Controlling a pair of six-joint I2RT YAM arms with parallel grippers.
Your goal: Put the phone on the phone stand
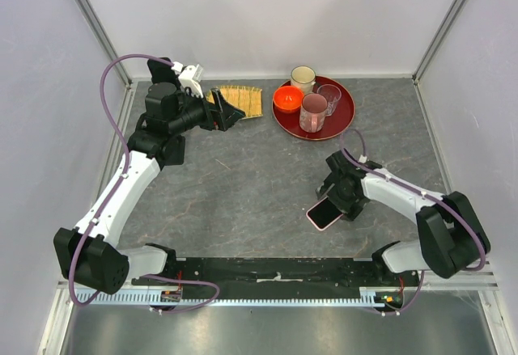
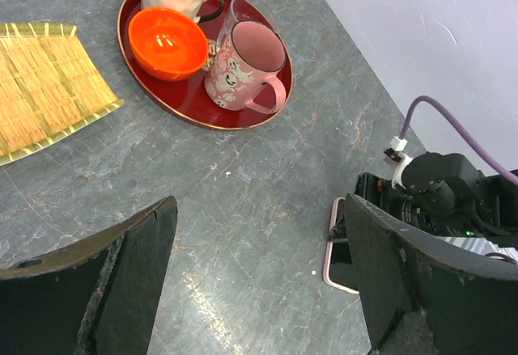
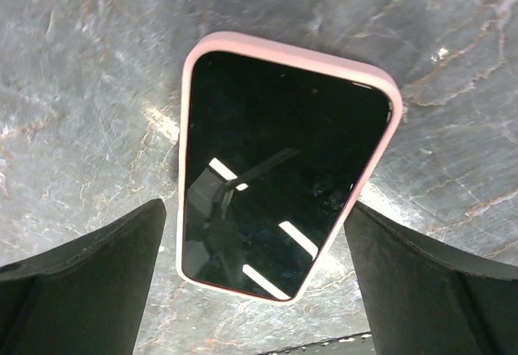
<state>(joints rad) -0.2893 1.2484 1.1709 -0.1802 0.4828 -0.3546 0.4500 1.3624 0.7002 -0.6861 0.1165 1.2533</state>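
A grey, stone-patterned table fills the overhead frame, with white walls around it. A phone in a pale pink case, dark screen up, lies flat on the table right of centre in the lower half of the frame, well apart from everything else on the surface.

The right gripper hangs directly over the phone. In its own wrist view the phone fills the middle of the frame. The right gripper has its two black fingers spread wide at the bottom corners, one on each side of the phone's lower end. They are released and grasp nothing.

The left gripper is in the upper left of the overhead frame, overlapping the left part of a yellow woven bamboo mat. It too is spread open with nothing between its fingers.

At upper centre sits a round dark red tray. It carries a small orange bowl, a pink patterned mug, a cream cup with a dark rim and a clear glass.
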